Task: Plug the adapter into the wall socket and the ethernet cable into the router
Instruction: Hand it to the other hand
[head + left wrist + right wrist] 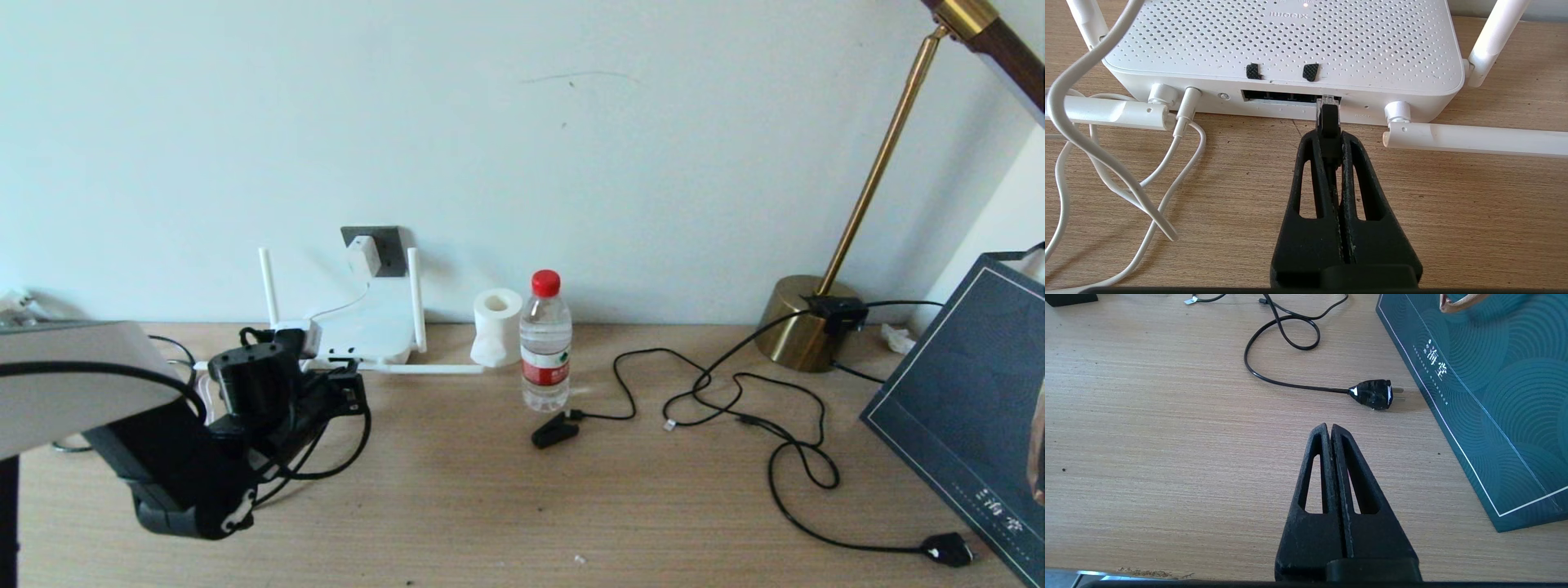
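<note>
While the left pincer (1327,136) pinches the ethernet cable (1328,118) at the router (1290,45) port, the right pincer (1329,430) hovers closed, empty.

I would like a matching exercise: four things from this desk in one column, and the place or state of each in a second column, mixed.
Things:
1. adapter
2. ethernet cable
3. left gripper
4. right gripper

Places or states:
A. shut on nothing, above the bare table near a black plug
B. sits in the wall socket
C. its clear tip is at the router ports
D. shut on a black-booted plug

Pairs: 1-B, 2-C, 3-D, 4-A
</note>
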